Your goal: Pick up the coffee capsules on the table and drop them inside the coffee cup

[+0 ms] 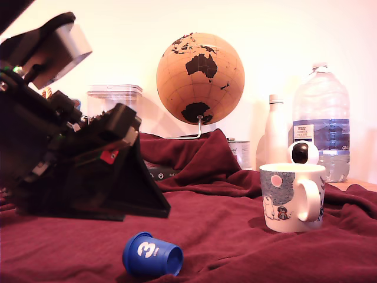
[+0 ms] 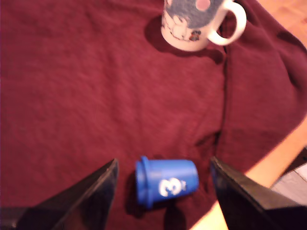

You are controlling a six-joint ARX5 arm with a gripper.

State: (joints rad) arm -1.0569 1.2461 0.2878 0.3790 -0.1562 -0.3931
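Note:
One coffee capsule (image 1: 152, 255), blue with a white "3", lies on its side on the dark red blanket of the table (image 1: 224, 224), near the front. My gripper (image 1: 160, 207) hangs low over the blanket at the exterior view's left, just above and to the left of the capsule. In the wrist view the open gripper (image 2: 164, 162) has a black finger on each side of the capsule (image 2: 167, 182), neither touching it. The white printed coffee cup (image 1: 293, 197) stands upright at the exterior view's right, its handle toward the right. The cup (image 2: 196, 24) is partly cut off in the wrist view.
Behind the cup stand a white-and-black ball camera (image 1: 303, 152), a tall white bottle (image 1: 273, 132) and a large water bottle (image 1: 321, 118). A cork globe (image 1: 200, 76) and a clear plastic box (image 1: 115, 97) sit at the back. Light wood (image 2: 283, 148) shows at the blanket's edge.

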